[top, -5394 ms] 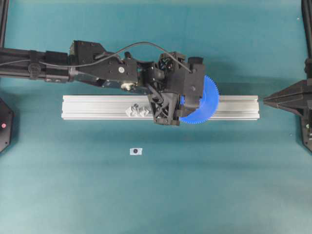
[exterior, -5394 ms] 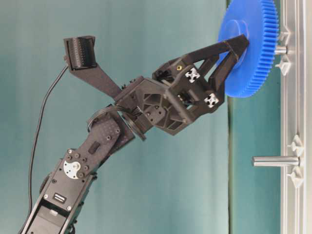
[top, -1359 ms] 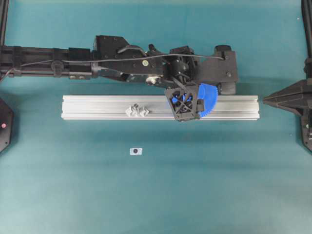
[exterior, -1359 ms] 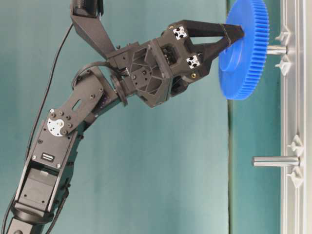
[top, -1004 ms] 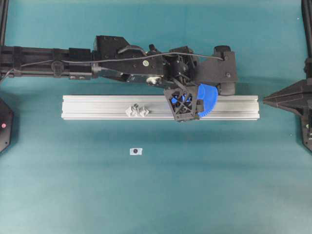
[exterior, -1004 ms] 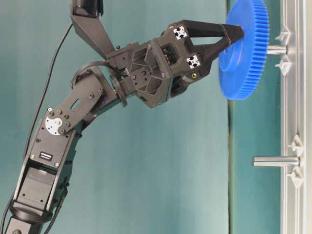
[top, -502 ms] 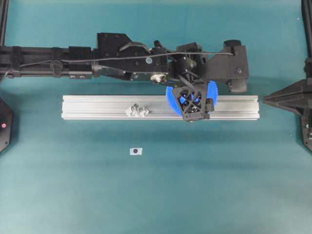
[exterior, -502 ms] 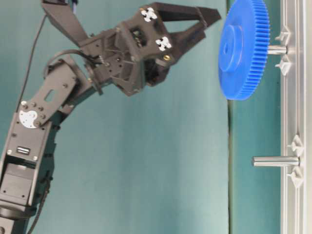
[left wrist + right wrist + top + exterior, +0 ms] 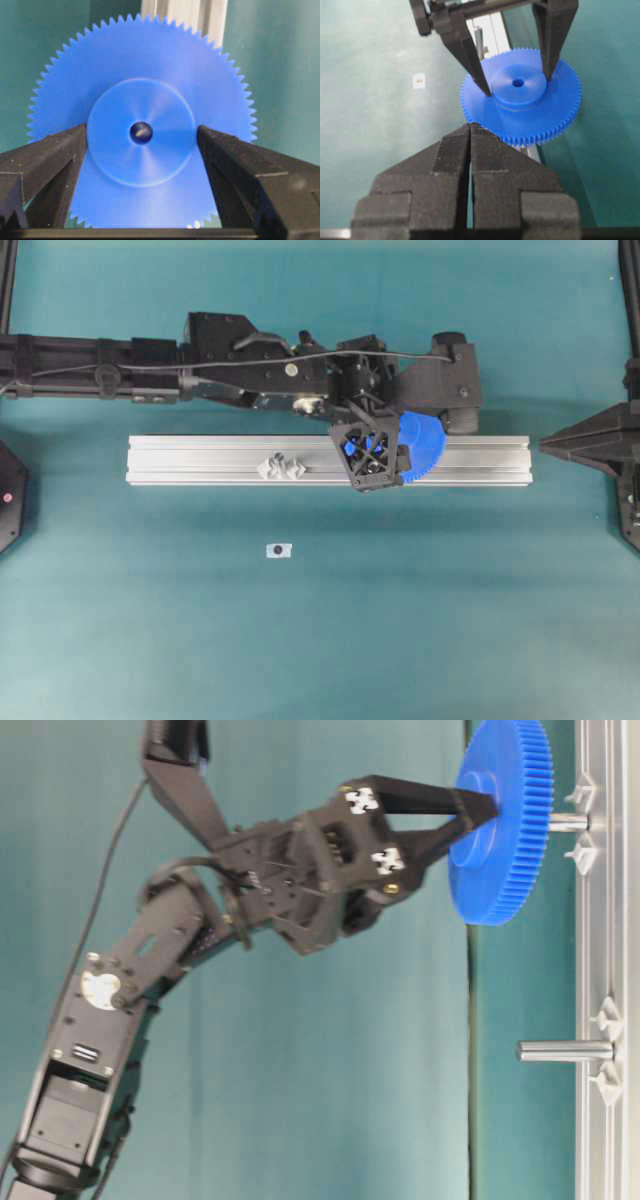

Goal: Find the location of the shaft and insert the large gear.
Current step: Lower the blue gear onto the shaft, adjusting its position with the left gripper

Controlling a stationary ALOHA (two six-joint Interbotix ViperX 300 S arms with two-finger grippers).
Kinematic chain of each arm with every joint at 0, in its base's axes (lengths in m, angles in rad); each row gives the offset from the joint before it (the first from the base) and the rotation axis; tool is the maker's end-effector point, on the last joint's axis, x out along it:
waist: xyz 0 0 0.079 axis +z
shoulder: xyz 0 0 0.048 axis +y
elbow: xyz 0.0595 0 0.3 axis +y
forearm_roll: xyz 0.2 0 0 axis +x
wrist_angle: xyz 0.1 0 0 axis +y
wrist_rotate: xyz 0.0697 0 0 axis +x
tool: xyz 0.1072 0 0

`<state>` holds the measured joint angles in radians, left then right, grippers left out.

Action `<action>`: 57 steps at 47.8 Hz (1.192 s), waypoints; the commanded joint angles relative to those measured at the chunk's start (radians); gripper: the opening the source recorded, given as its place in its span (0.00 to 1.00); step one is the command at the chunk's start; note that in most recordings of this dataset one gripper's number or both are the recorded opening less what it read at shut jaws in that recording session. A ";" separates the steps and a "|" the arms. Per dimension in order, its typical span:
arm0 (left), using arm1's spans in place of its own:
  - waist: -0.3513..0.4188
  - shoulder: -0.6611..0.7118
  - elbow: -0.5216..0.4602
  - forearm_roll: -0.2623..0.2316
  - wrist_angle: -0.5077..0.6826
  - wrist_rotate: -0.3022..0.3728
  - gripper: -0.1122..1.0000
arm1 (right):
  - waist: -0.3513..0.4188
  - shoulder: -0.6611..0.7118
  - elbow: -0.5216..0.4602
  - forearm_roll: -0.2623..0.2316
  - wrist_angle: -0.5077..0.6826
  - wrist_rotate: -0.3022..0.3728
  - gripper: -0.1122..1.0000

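There was one bright blue plastic toothed gear (image 9: pixel 505 820), one long grooved aluminium rail (image 9: pixel 200 460), and two clear plastic pin brackets on it, each carrying one thin grey metal pin (image 9: pixel 568 821) (image 9: pixel 565 1050). One tiny white tag with a dark dot (image 9: pixel 279 551) lay on the teal table. Two black robot grippers (image 9: pixel 517 65) (image 9: pixel 471 131) were visible

Large gear (image 9: pixel 142 132) showing bright blue, fine-toothed rim. Left gripper (image 9: pixel 142 150) and right gripper (image 9: pixel 470 131) showing matte black. Rail (image 9: pixel 200 460) gleaming ribbed silver. Table (image 9: pixel 320 640) reading teal. Tag (image 9: pixel 279 551) showing white, dark dot.
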<state>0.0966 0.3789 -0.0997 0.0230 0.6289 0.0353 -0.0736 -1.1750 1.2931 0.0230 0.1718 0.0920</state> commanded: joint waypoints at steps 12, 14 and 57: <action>-0.002 0.002 -0.041 -0.002 -0.018 0.005 0.88 | -0.002 0.009 -0.011 -0.002 -0.009 0.009 0.10; -0.002 0.005 -0.040 -0.002 -0.018 0.005 0.88 | -0.002 0.008 -0.011 0.000 -0.011 0.009 0.10; -0.043 0.014 -0.037 -0.002 -0.026 -0.035 0.88 | -0.002 0.009 -0.009 0.000 -0.012 0.009 0.10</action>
<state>0.0782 0.4050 -0.1227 0.0261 0.6151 0.0046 -0.0736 -1.1750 1.2931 0.0230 0.1703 0.0920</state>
